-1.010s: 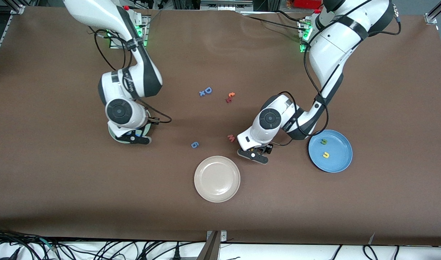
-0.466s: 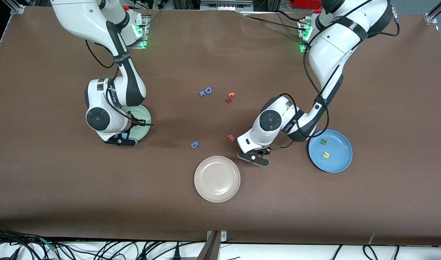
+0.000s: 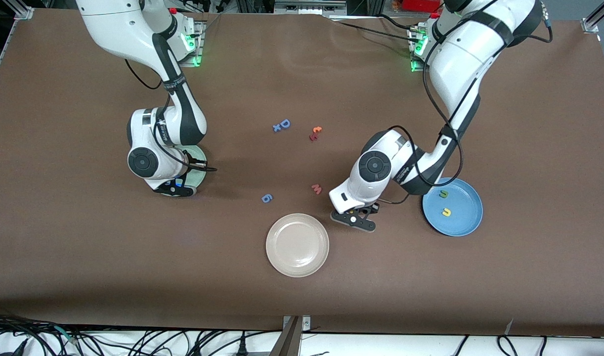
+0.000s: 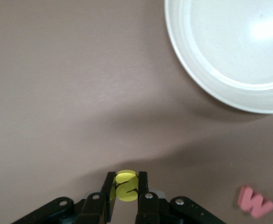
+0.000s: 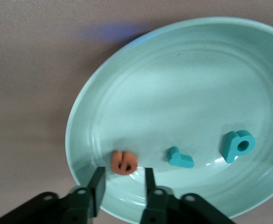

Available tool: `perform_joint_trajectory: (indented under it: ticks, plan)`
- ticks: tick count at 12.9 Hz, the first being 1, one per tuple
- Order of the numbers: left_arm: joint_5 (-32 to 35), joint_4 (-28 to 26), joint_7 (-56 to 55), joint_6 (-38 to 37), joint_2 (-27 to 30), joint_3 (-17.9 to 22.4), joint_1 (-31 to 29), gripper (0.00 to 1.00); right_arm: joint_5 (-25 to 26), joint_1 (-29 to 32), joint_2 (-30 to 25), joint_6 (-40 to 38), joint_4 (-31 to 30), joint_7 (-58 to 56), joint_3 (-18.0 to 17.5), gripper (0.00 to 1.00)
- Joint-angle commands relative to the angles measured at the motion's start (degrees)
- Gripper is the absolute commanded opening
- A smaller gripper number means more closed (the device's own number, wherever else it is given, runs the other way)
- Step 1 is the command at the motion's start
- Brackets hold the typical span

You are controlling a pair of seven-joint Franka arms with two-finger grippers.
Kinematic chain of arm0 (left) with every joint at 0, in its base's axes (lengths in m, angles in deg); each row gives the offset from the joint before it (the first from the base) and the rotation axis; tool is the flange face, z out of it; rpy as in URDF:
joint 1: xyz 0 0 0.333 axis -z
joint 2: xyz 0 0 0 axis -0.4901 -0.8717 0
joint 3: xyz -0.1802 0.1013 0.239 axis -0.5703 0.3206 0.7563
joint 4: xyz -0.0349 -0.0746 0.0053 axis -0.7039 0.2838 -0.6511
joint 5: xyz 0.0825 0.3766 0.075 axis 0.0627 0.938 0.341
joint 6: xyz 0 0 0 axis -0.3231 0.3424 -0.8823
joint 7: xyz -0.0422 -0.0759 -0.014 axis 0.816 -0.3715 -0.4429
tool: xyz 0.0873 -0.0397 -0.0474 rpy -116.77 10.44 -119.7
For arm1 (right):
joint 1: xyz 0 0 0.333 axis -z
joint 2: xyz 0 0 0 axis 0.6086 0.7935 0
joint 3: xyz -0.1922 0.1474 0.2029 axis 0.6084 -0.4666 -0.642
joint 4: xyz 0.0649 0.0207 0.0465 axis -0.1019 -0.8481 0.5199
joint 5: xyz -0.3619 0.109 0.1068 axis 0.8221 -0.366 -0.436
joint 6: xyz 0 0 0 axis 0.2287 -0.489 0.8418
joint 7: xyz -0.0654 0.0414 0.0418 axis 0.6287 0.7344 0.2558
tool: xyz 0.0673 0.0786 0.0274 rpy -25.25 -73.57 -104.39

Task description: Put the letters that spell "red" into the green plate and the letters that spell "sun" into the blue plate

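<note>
- Left gripper point(image 4: 125, 186): hanging just above the bare table between the beige plate point(image 3: 297, 244) and the blue plate point(image 3: 452, 206), its jaws clamping a yellow "s" point(image 4: 126, 185) between them.
- Right gripper point(image 5: 122, 184): hovering low over the rim of the green plate point(image 5: 183, 70), jaws parted and gripping nothing.
- Green plate: sitting toward the right arm's end of the table, mostly hidden under the right arm in the front view, and carrying three letters.
- Orange "e" point(image 5: 123, 162): lying in the green plate directly under the parted jaws of the right gripper.
- Teal "r" point(image 5: 180, 157): lying in the green plate beside the "e".
- Teal "d" point(image 5: 237, 145): lying in the same plate, next along from the "r".
- Blue plate: sitting toward the left arm's end of the table, holding an olive-green letter point(image 3: 444, 194) and a yellow "u" point(image 3: 446, 212), the yellow one nearer the front camera.
- Beige plate: sitting nearest the front camera.
- Pink "w" point(image 3: 316, 188): lying on the table near the left gripper.
- Blue "D" point(image 3: 283, 123): lying on the table.
</note>
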Motion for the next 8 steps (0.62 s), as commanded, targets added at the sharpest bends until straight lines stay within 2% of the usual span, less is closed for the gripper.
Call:
perform_joint_trajectory:
  ticks: [1,2,5,8]
  plan:
    - [1.23,-1.59,1.50,-6.37,5.25,-1.02,-2.19,0.07,-1.38,0.05,-1.25,-0.19,-0.18,-1.61,0.16,0.91]
    - [0.97,-1.86,4.99,-8.40,6.66,-1.02,-3.41,0.07,-1.38,0.05,-2.56,-1.33,0.08,-1.61,0.42,0.99]
    - [-4.82,-2.30,21.49,-12.97,9.57,-1.02,-10.69,0.08,-1.21,0.05,-5.21,-10.00,4.63,-1.61,2.44,0.99]
    - [-6.15,-5.11,32.60,-13.60,10.19,-1.46,-18.08,0.09,-0.86,0.05,-6.27,-20.64,12.62,-1.43,4.72,0.99]
